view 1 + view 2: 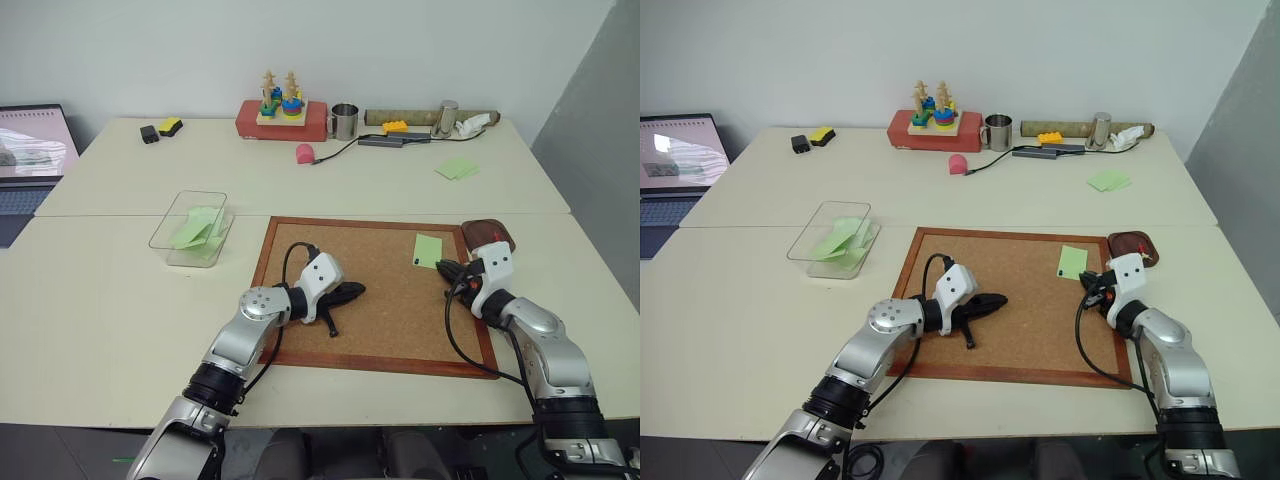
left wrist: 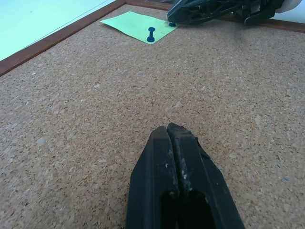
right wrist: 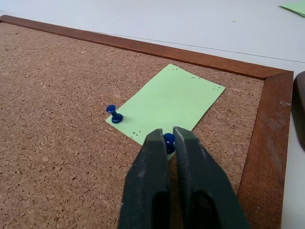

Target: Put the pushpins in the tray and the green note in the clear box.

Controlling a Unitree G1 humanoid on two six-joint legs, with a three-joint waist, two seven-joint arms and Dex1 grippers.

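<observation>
A blue pushpin (image 3: 168,141) sits clamped between the right hand's (image 3: 169,136) fingertips.

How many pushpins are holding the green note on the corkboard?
2, both blue. One pushpin stands at a near corner of the green note; the other pushpin sits between the right gripper fingertips. No more visible.
</observation>
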